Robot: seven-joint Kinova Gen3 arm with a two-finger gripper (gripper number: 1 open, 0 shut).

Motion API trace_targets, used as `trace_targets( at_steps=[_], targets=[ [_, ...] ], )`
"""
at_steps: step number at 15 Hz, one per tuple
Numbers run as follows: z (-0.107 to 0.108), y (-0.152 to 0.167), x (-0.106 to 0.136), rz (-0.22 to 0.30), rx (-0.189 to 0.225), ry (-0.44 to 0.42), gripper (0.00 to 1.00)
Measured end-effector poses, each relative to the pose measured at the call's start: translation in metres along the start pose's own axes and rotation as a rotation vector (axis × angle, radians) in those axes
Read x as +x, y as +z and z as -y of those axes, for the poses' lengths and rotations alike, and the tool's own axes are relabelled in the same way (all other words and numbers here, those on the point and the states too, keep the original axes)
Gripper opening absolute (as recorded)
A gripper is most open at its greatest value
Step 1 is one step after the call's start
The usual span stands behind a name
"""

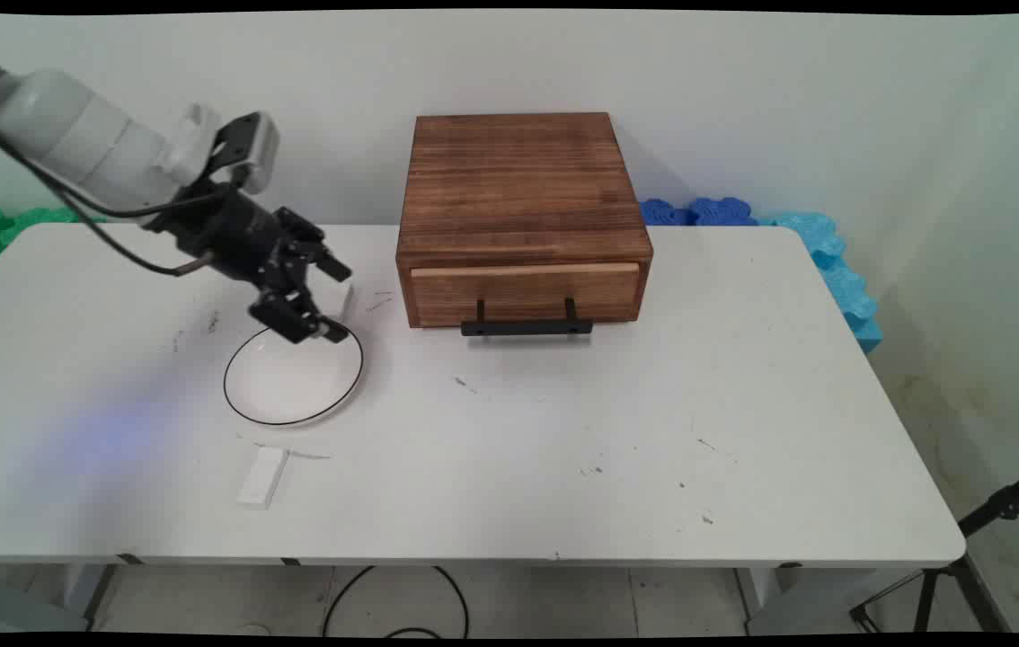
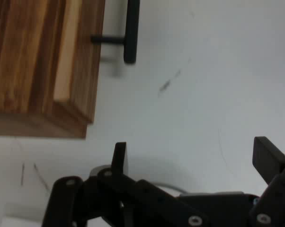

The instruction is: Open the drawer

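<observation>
Open end effector over plate

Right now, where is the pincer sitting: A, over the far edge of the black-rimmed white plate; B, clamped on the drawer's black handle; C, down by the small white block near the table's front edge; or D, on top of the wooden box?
A: the open pincer hangs over the far rim of the plate, left of the wooden drawer box and its handle, far from the white block.
</observation>
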State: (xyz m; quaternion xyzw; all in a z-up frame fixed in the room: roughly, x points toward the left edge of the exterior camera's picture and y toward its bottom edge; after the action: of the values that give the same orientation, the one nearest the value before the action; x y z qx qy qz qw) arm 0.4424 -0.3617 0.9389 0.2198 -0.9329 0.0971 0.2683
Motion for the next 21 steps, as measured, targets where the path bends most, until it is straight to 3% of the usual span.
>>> trace_targets(
  at_steps=[10, 21],
  targets=[
    [-0.009, 0.048, 0.084, -0.029, 0.005, 0.024, 1.00],
    [-0.007, 0.113, 0.128, -0.011, 0.019, 0.035, 1.00]
  ],
)
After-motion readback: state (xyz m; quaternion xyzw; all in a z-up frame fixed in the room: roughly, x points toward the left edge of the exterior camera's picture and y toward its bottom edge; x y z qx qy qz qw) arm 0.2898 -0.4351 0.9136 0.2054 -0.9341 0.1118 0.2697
